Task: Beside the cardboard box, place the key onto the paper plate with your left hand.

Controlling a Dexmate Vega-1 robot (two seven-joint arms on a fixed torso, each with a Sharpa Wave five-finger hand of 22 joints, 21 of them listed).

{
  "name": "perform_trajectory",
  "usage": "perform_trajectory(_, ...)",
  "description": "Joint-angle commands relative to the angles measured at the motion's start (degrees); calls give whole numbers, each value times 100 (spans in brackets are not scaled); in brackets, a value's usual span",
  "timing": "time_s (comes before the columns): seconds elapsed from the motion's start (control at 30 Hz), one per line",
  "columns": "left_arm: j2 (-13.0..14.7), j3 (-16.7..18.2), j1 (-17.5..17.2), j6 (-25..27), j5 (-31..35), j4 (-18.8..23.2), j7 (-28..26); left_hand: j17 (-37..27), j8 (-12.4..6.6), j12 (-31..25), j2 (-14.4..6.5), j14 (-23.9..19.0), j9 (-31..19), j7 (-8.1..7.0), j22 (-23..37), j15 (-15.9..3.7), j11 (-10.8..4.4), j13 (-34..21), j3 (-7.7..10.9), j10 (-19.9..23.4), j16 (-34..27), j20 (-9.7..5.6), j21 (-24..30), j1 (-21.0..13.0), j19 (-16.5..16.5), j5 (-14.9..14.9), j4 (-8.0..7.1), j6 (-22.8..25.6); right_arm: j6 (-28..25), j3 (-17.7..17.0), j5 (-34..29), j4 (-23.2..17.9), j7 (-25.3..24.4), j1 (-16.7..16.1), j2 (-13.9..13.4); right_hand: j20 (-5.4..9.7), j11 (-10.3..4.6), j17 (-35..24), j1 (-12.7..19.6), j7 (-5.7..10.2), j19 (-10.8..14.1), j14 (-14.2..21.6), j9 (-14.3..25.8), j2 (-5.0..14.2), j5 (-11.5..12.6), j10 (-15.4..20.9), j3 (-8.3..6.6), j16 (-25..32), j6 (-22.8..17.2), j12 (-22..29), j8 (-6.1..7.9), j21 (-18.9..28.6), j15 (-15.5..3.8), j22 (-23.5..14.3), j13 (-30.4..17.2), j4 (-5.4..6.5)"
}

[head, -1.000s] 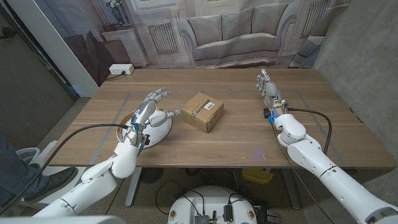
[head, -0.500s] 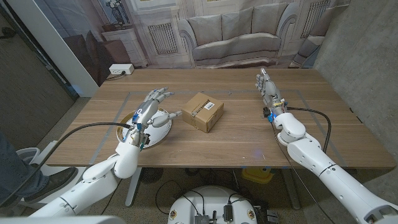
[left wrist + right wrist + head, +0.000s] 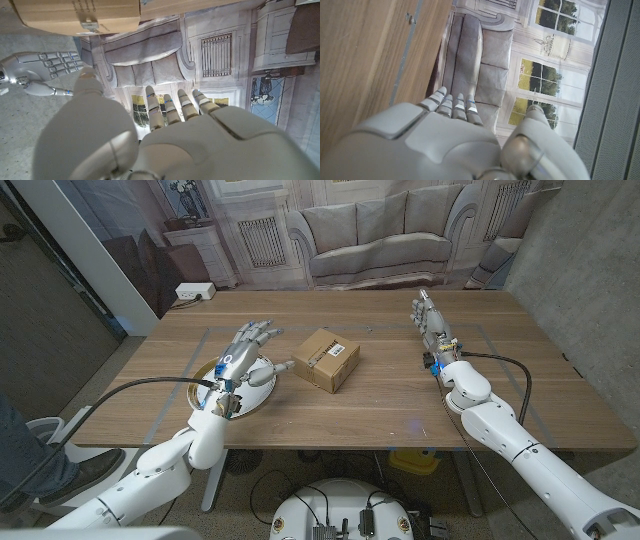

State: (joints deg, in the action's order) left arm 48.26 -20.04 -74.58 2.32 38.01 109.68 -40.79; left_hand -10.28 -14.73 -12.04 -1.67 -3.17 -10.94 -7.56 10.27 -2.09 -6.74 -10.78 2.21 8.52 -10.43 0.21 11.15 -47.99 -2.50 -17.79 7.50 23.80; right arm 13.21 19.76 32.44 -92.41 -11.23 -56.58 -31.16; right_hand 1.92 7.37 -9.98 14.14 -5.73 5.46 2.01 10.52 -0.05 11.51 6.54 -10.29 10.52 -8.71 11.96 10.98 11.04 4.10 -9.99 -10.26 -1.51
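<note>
Can't make out the key; prob. on the paper plate [image 3: 262,390] under your left hand [image 3: 243,358], just beside cardboard box [image 3: 327,359]. Fingers [image 3: 262,331] spread, apparently holding nothing. Small, hard, slippery: pinch its bow. Right hand [image 3: 431,322] open, upright above bench [image 3: 400,395].

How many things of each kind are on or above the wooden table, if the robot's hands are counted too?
Cardboard box: 1
Paper plate: 1
Robot hands: 2 (left hand above the plate, right hand at the far right of the table)
White power strip: 1
Total: 5
I cannot make out a key in these views.
</note>
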Motion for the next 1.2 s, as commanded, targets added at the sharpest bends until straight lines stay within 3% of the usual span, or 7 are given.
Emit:
perform_trajectory(0.03, 155, -170, -29, 641, 464, 253, -11, -8, 31, 59, 18, 108, -13, -83, 15, -393, -7, -29, 6, -141, 14, 3, 17, -89, -85, -27, 66, 59, 85, -29, 58, 60, 45, -15, 25, -6, -10, -32, 19, 25, 28, 25, 21, 26, -21, 25, 8, 13, -50, 19, 31, 24, 18, -35, -29, -32)
perform_trajectory(0.27, 210, -295, -29, 971, 747, 360, -37, -12, 27, 91, 34, 347, -13, -117, 14, -391, -10, -31, 5, -277, 56, -7, -32, -174, -248, -49, 75, 184, 112, -36, 110, 80, 88, -42, 31, -6, -16, -33, 20, 35, 33, 27, 21, 30, -22, 42, 10, 12, -71, 24, 36, 26, 16, -35, -30, -36)
perform_trajectory(0.4, 253, -382, -20, 1187, 943, 430, 14, -14, 39, 87, 44, 388, -11, -130, 11, -398, -11, -32, 0, -304, 40, 202, -29, -204, -281, -60, 72, 216, 124, -41, 126, 76, 96, -57, 31, -9, -21, -33, 19, 41, 37, 29, 21, 32, -22, 43, 13, 12, -81, 24, 38, 27, 10, -35, -30, -38)
perform_trajectory(0.43, 261, -402, -17, 1230, 980, 442, 22, -15, 51, 82, 52, 400, -10, -150, 9, -396, -8, -32, -6, -314, 28, 344, -5, -220, -235, -67, 68, 227, 131, -42, 127, 77, 102, -60, 30, -6, -21, -33, 18, 43, 38, 30, 21, 32, -23, 44, 14, 12, -82, 23, 39, 27, 11, -35, -30, -39)
perform_trajectory(0.5, 267, -441, -16, 1321, 1053, 466, 29, -16, 63, 80, 58, 423, -10, -172, 6, -403, -21, -32, -10, -327, 26, 456, -2, -233, -233, -72, 66, 232, 134, -42, 134, 75, 111, -63, 27, -3, -25, -33, 18, 42, 38, 27, 21, 32, -23, 49, 15, 11, -84, 25, 39, 27, 10, -35, -30, -39)
perform_trajectory(0.77, 323, -513, -51, 1526, 1172, 558, 8, -14, 60, 88, 67, 507, -7, -196, 0, -410, -47, -30, -8, -401, 25, 467, -62, -313, -439, -97, 73, 352, 152, -41, 146, 79, 122, -82, 31, -5, -36, -33, 21, 53, 44, 31, 22, 40, -23, 64, 15, 11, -90, 29, 38, 29, 12, -35, -30, -45)
perform_trajectory(1.2, 459, -575, -77, 1754, 1388, 695, 64, -18, 227, 206, 70, 1170, -8, -361, 13, -288, -145, -29, 12, -1260, 80, 407, -84, -602, -966, -158, 90, 227, 166, -45, 169, 57, 139, -117, 24, -9, -44, -33, 24, 60, 45, 37, 22, 49, -24, 77, 18, 12, -93, 32, 34, 28, 8, -35, -31, -52)
